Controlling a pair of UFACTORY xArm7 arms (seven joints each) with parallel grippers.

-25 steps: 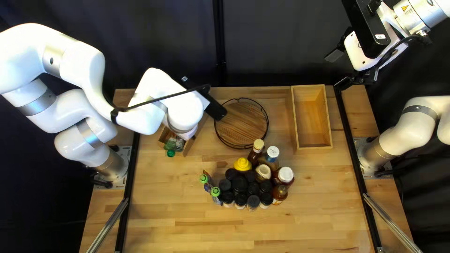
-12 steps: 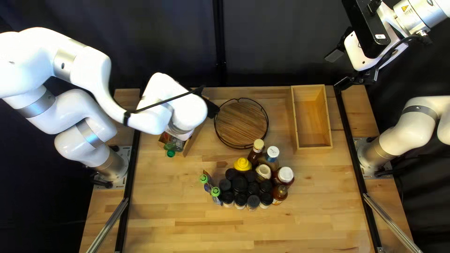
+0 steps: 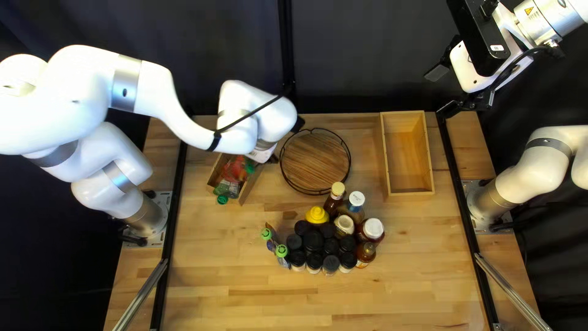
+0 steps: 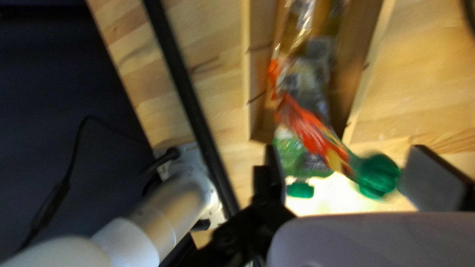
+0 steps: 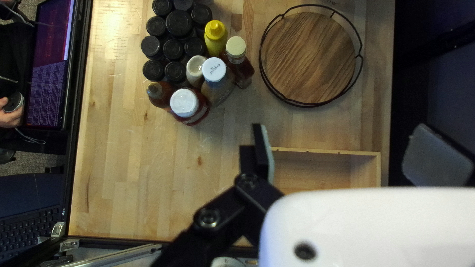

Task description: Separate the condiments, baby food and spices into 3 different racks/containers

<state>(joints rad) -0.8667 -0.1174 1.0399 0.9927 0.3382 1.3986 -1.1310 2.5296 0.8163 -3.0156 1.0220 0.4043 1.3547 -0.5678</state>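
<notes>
Pouches, green-capped, partly in wooden box

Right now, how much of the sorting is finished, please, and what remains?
Seemingly done: some pouches lie in the box near my left arm. In hand: nothing; my left pincer and right pincer are open. Left to sort: two green-capped pouches, the black-lidded jars and the bottles, grouped on the table.

Black-lidded jars stand beside bottles; a hand holds, perhaps, a mouse.
</notes>
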